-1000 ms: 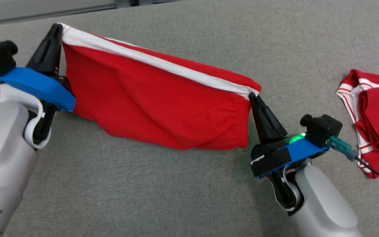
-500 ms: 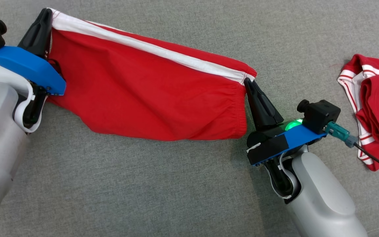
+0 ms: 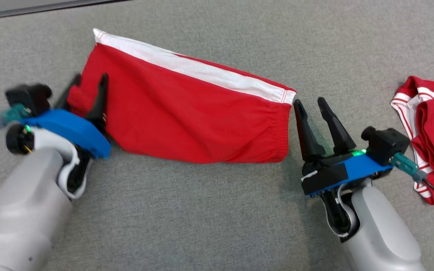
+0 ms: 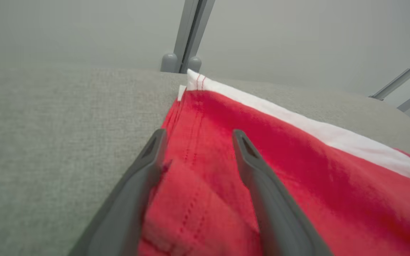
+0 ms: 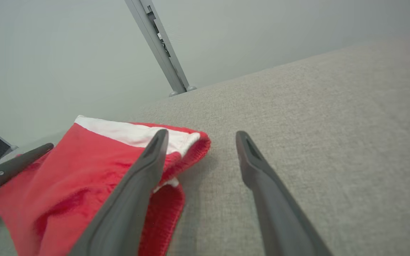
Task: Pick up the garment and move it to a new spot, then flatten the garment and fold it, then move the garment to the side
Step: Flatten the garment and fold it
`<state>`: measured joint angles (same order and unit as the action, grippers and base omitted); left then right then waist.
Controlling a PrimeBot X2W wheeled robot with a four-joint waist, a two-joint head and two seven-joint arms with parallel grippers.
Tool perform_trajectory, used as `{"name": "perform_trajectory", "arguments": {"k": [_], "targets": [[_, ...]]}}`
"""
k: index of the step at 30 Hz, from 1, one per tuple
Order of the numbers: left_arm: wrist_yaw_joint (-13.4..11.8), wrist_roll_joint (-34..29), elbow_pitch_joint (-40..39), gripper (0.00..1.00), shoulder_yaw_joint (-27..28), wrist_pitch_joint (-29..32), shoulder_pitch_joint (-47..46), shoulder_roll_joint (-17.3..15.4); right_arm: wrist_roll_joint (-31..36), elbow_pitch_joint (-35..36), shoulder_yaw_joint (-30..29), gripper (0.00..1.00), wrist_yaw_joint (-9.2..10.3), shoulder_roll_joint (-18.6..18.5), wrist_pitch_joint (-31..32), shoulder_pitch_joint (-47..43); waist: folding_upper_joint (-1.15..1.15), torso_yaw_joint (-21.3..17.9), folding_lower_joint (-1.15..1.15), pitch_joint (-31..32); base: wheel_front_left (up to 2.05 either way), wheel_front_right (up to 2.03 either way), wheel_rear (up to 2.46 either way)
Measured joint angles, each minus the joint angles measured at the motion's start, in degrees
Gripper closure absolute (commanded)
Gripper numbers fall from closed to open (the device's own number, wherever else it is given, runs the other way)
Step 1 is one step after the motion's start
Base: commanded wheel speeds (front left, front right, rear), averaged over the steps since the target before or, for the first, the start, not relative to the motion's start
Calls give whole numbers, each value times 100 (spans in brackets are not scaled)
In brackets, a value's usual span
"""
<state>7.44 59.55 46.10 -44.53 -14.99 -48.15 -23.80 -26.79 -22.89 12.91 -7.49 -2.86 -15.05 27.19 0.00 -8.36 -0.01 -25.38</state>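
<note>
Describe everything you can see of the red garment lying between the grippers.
The red garment looks like soft knit cloth, with a white band along its far edge and a gathered hem at its right end. It lies flat, lightly creased, slanting across the grey fabric surface. The open left gripper straddles its stitched left end; the open right gripper stands beside its right end, contact unclear.

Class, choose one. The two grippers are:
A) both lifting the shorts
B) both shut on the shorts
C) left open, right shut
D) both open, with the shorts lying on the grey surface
D: the left gripper and right gripper both show spread fingers, and the shorts lie ungripped.
</note>
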Motion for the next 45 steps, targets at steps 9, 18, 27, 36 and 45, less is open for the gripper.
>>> {"name": "perform_trajectory", "arguments": {"k": [9,18,27,36,45], "targets": [[13,-108,862,0,-628,5,54,134,218,-65,-269,0,0,-1,1,-308,-2,6,0,192,0,0,0],[-411,-760,1468,0,-487,-23,-140,311,253,-43,-386,0,0,-2,0,-396,-1,-76,1,239,0,0,0],[-138,-588,2087,100,-374,45,-102,617,245,-110,-313,0,0,-1,0,-425,-2,-74,1,341,0,0,0],[-32,-312,2190,100,-289,40,361,888,313,-269,-386,0,0,0,0,-610,0,126,1,850,0,0,0],[-120,-417,1670,100,275,1,1260,1051,364,-453,-577,0,0,-2,0,-1151,-1,589,0,1655,0,0,0]]}}
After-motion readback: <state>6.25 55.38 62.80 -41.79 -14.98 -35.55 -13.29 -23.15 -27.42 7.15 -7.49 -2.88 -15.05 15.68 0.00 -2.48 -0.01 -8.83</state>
